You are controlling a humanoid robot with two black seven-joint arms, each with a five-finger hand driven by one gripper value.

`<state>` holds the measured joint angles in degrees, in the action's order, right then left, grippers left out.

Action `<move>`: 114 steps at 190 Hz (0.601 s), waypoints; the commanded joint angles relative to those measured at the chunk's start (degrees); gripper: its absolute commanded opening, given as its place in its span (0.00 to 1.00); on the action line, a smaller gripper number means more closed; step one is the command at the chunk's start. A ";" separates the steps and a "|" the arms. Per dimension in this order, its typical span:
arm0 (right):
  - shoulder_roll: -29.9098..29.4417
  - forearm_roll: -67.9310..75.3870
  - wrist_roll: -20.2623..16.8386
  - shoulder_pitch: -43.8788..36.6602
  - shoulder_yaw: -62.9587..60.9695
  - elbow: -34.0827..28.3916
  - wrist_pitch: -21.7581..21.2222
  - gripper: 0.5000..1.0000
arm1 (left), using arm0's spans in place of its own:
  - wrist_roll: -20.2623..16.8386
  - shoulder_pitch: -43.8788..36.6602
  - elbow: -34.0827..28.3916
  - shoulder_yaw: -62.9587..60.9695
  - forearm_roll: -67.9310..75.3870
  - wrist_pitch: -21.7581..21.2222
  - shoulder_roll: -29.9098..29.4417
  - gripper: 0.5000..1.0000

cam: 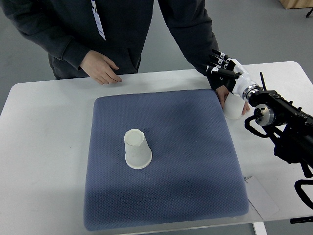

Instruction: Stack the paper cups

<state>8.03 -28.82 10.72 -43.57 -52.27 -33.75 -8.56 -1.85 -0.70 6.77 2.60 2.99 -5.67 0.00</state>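
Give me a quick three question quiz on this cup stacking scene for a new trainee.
1. True or false: the paper cup on the blue mat stands mouth down.
2. Where is the second cup? A) on the mat B) on the bare table off the mat's right edge C) inside the first cup
3. Fill in: the person's bare hand rests on the table at the ____ edge.

Key
1. True.
2. B; the right hand is just above it and a person's hand is on it, so the grasp is unclear.
3. Far.
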 commanded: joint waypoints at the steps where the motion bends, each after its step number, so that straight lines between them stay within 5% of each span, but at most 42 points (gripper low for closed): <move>1: -0.03 -0.01 0.00 -0.11 0.06 0.09 0.04 0.86 | 0.01 0.00 0.08 0.03 0.00 0.13 0.00 1.00; 114: -0.12 -0.01 0.00 -0.03 -0.02 0.00 0.04 0.86 | 0.01 0.00 -0.09 0.12 0.00 -0.04 0.00 1.00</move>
<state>7.92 -28.84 10.72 -43.76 -52.21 -33.75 -8.56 -1.85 -0.70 6.68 2.73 2.99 -5.68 0.00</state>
